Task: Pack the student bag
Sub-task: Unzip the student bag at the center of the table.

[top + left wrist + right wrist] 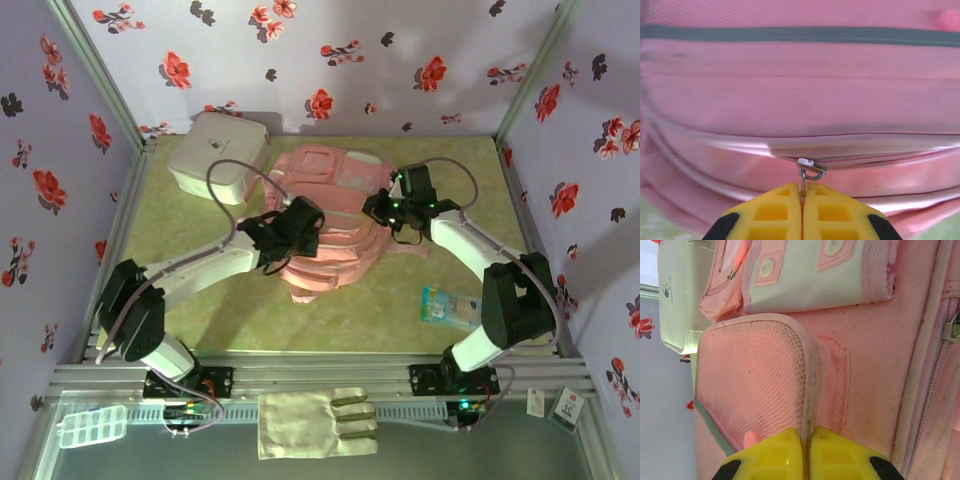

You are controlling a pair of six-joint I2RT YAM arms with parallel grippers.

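- Student bag (335, 170): pink, lying flat at the centre of the green table (200, 320), in the upper-middle of the top view. Both of your arms reach over it.
- Left gripper (802, 192): the yellow fingers are pressed together on the metal zip pull (809, 169), low in the middle of the left wrist view. Pink fabric and a grey band (800, 34) run across above it.
- Left gripper, top view (300, 232): it sits on the bag's lower left part, and its arm covers that edge.
- Right gripper (807, 435): the yellow fingers are clamped on the pale rim (809, 390) of the mesh pocket (750, 385), at the bottom centre of the right wrist view.
- Right gripper, top view (395, 208): it sits at the bag's right side.
- White box (218, 152): rounded and lidded, upper left of the top view, just beside the bag's corner. You also see it at the upper left of the right wrist view (677, 300).
- Blue-green packet (450, 308): flat on the table at lower right, apart from the bag and next to the right arm.
- Folded cloth (315, 422): on the rail between the two arm bases.
- Clear compartment case (92, 427): bottom left corner.
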